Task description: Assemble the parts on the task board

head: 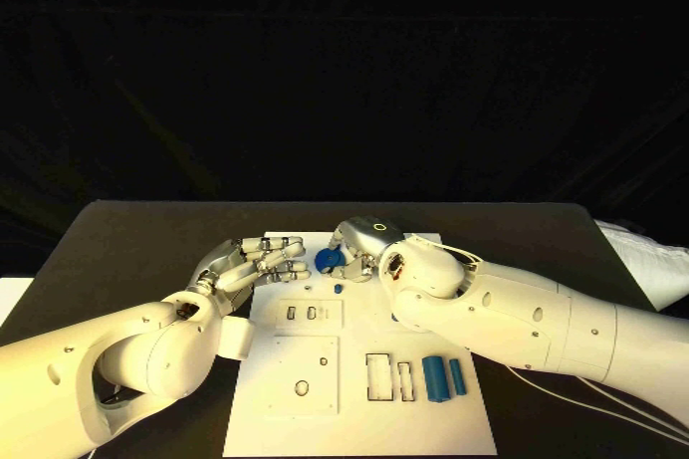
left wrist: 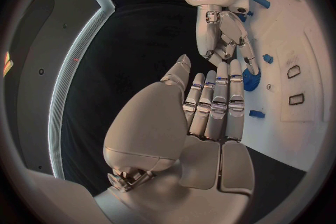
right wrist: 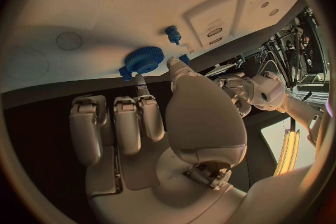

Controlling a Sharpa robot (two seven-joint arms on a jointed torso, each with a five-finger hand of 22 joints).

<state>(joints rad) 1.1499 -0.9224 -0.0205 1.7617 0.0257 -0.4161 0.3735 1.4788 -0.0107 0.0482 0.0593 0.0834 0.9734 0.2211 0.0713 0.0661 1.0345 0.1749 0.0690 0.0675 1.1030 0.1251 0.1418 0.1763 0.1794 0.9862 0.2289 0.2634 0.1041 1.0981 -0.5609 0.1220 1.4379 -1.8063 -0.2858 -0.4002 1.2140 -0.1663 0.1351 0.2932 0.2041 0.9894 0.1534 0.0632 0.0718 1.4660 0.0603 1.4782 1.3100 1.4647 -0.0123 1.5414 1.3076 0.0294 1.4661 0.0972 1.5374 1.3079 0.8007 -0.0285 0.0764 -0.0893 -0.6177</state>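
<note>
The blue gear (right wrist: 145,59) is touched at the board's (head: 309,399) far edge by the right hand (right wrist: 150,123), seemingly for seating, while the left hand (head: 256,263) is kept released, fingers apart, beside it.

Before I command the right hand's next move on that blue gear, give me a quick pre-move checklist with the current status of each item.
1. Right hand at the round blue toothed gear: ok, fingertips reach it at the far end of the white task board.
2. Firm grip on gear: cannot tell.
3. Left hand free: ok, fingers extended, holding nothing.
4. Left hand clear of the gear: not ok, it lies close beside it.
5. Small blue peg undisturbed: ok, standing on the board apart from the gear.
6. Two blue cylinders out of the way: ok, at the board's near right.
</note>
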